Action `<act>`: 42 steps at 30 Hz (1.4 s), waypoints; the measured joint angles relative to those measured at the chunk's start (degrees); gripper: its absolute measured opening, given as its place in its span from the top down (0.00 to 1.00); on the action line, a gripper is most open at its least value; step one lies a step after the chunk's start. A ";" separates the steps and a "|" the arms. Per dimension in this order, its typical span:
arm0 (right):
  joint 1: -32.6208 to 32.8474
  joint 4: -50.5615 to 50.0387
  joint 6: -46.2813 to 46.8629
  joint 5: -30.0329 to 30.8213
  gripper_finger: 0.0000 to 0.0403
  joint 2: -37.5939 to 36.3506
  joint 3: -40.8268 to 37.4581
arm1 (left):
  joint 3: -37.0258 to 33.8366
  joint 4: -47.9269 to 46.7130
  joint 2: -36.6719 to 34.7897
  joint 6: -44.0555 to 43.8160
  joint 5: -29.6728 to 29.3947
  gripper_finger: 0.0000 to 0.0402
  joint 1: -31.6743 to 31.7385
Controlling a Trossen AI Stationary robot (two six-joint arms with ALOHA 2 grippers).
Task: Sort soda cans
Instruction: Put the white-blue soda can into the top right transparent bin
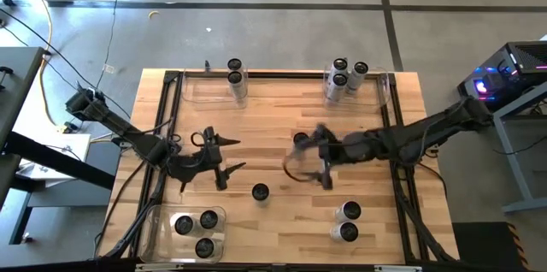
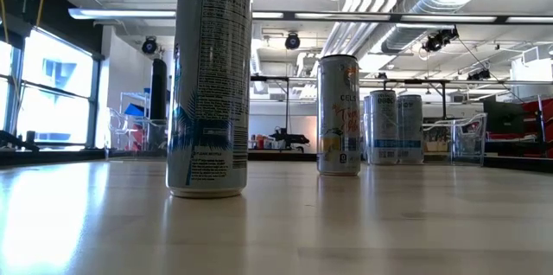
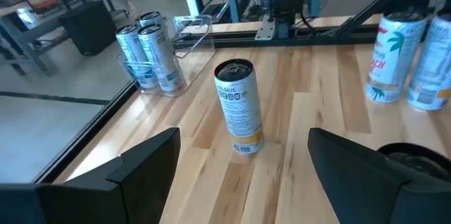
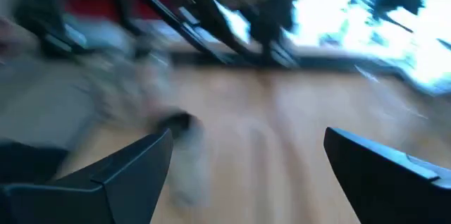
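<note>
Table: a pale wooden slatted table top framed by dark rails, seen from overhead with two dark robot arms reaching in from either side.

Left gripper: the left gripper hangs over the left half of the table, its two dark fingers spread apart with nothing between them; its wrist camera looks at one upright silver-grey soda can with a dark round top standing alone on the wood.

Right gripper: the right gripper sits near the table's centre, smeared by motion blur, its fingers spread wide and empty, just beside a lone can.

Centre can: a single can stands between the two grippers, toward the near edge.

Far bins: a clear plastic rectangular bin at the far left holds two cans; another clear bin at the far right holds three.

Near bin: a third clear bin at the near left holds three cans.

Loose pair: two cans stand on bare wood at the near right.

Low view: a tall can looms close, others behind it.
</note>
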 joint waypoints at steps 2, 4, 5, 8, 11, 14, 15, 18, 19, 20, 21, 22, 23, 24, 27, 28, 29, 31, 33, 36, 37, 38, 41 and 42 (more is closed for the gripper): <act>0.98 10.26 1.51 -3.01 0.09 2.81 -3.03 | 0.00 1.08 1.84 -0.38 -0.28 0.24 0.00; 2.10 15.21 0.86 -3.37 0.09 5.88 -3.91 | 0.00 2.52 4.01 -1.25 -0.21 0.24 -0.03; 2.62 17.04 0.27 -3.01 0.09 7.72 -3.63 | 0.00 2.73 4.89 -2.16 -0.23 0.24 -0.27; 3.53 17.16 -1.23 -2.41 0.09 13.89 -0.43 | 0.00 2.59 7.14 -6.43 -0.74 0.24 -0.71; 3.61 16.21 -1.79 -2.46 0.09 19.59 3.59 | -0.02 0.53 7.74 -11.56 -3.05 0.24 -0.98; 3.31 15.70 -1.85 -2.47 0.09 24.23 6.82 | -0.02 -1.85 7.21 -14.35 -5.82 0.24 -0.98; 3.32 15.39 -1.92 -2.52 0.09 25.73 7.86 | -0.02 -2.15 7.02 -14.90 -6.44 0.24 -0.98; 3.42 13.42 -3.55 -3.06 0.09 29.17 11.02 | -0.02 -2.56 6.56 -15.43 -7.34 0.24 -0.98; 3.44 12.97 -3.69 -3.14 0.09 30.06 12.10 | -0.02 -2.56 6.55 -15.39 -7.33 0.24 -0.98; 3.46 12.40 -3.70 -3.15 0.09 30.84 12.98 | -0.02 -2.56 6.54 -15.38 -7.34 0.24 -0.98; 3.47 11.88 -3.51 -3.03 0.09 31.65 13.73 | -0.02 -2.58 6.54 -15.39 -7.34 0.24 -0.98; 3.49 11.69 -3.04 -2.59 0.09 32.39 14.32 | -0.02 -2.75 6.54 -15.40 -7.34 0.24 -0.98; 3.33 11.58 -2.58 -2.09 0.09 32.96 14.92 | -0.02 -2.90 6.54 -15.41 -7.33 0.24 -0.98; 3.09 11.35 -2.35 -2.11 0.09 33.28 15.26 | -0.02 -2.95 6.54 -15.42 -7.31 0.24 -0.98; 2.84 11.37 -2.70 -1.57 0.09 34.03 15.69 | -0.02 -3.53 6.53 -15.45 -7.30 0.24 -0.98; 2.81 11.26 -2.76 -1.43 0.09 34.04 15.69 | -0.02 -3.68 6.54 -15.47 -7.29 0.24 -0.98; 2.83 11.11 -2.63 -1.46 0.09 34.03 15.69 | -0.02 -3.76 6.54 -15.49 -7.29 0.24 -0.98; 2.92 11.12 -2.57 -1.46 0.09 34.02 15.69 | -0.02 -3.83 6.54 -15.50 -7.29 0.24 -0.98; 2.99 11.12 -2.57 -1.56 0.09 34.02 15.69 | -0.02 -3.87 6.54 -15.50 -7.29 0.24 -0.98; 3.08 11.19 -2.66 -1.62 0.09 33.99 15.67 | -0.02 -3.88 6.54 -15.50 -7.27 0.24 -0.98; 3.26 11.33 -2.73 -1.62 0.09 33.91 15.64 | -0.02 -3.88 6.54 -15.50 -7.27 0.24 -0.98; 3.41 11.75 -2.70 -1.61 0.09 33.91 15.59 | -0.02 -3.88 6.54 -15.50 -7.27 0.24 -0.98; 3.99 13.54 -2.80 -1.96 0.09 34.00 15.50 | -0.02 -3.88 6.54 -15.50 -7.25 0.24 -0.98; 4.02 13.52 -3.06 -2.43 0.09 34.00 15.50 | -0.02 -3.85 6.54 -15.50 -7.25 0.24 -0.98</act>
